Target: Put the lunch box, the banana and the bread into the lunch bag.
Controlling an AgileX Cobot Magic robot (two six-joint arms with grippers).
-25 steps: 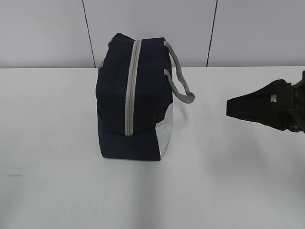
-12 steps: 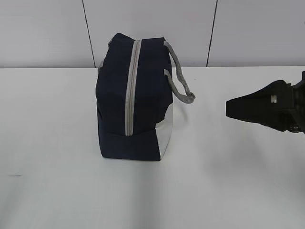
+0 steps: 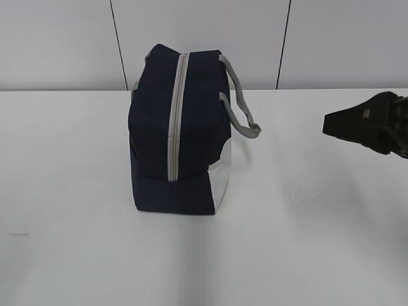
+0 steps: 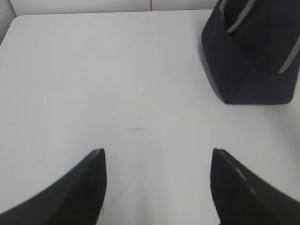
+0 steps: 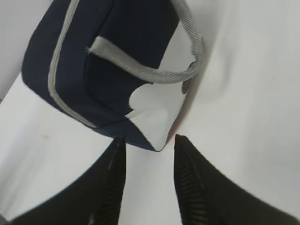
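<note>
Since a second ago the right gripper [image 3: 328,124] has drawn back rightward, jaws partly apart, empty. Left gripper [image 4: 157,157] stands wide, empty. Zipped lunch bag [image 3: 178,134] sits mid-table [image 3: 76,191]

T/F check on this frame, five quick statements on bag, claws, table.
1. The lunch bag stands on the table with its grey zipper closed. True.
2. The right claw grips the bag's strap handle. False: it holds nothing.
3. The left claw is open over bare table. True.
4. A banana lies beside the bag. False: none is in view.
5. The bag lies flat on its side. False: it stands upright.
</note>
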